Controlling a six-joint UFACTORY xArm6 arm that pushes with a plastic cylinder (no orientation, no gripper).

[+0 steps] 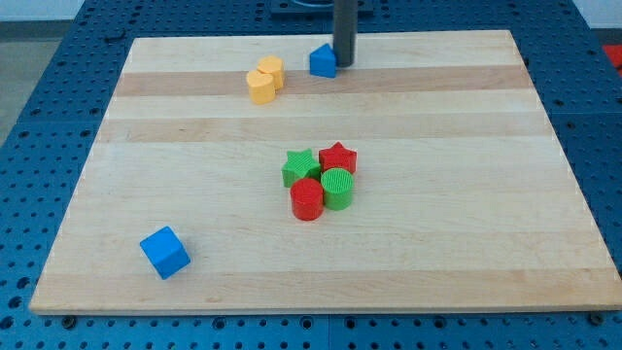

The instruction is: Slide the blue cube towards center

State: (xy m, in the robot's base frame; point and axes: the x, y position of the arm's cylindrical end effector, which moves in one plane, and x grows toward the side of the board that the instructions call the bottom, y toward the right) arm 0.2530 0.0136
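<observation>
Standing at the top of the frame, slightly right of the middle, my tip (343, 64) rests on the wooden board (466, 243), just beside the right edge of a small blue block (323, 61), and I cannot tell whether it touches. That block's shape is hard to make out; it looks partly pointed, not a clean cube. The clear blue cube (165, 252) lies well apart, in the lower left of the frame near the board's bottom edge. There are no jaws to speak of here: the arm ends in a plain rod, so nothing is clenched or released.

In the centre sits a tight cluster: a green star (300, 167), a red star (338, 157), a red cylinder (306, 199) and a green cylinder (337, 188), touching one another. Two yellow blocks (264, 80) sit together at the upper left of the frame, left of the small blue block.

By my judgement the push on the cube is not yet begun. The next move calls for bringing the tip round to the cube's lower left side, then sliding it up and to the right toward the cluster, stopping short of disturbing it.

The rod's upper part is cut off by the frame's top edge, and the yellow blocks' exact shapes are too small to tell
</observation>
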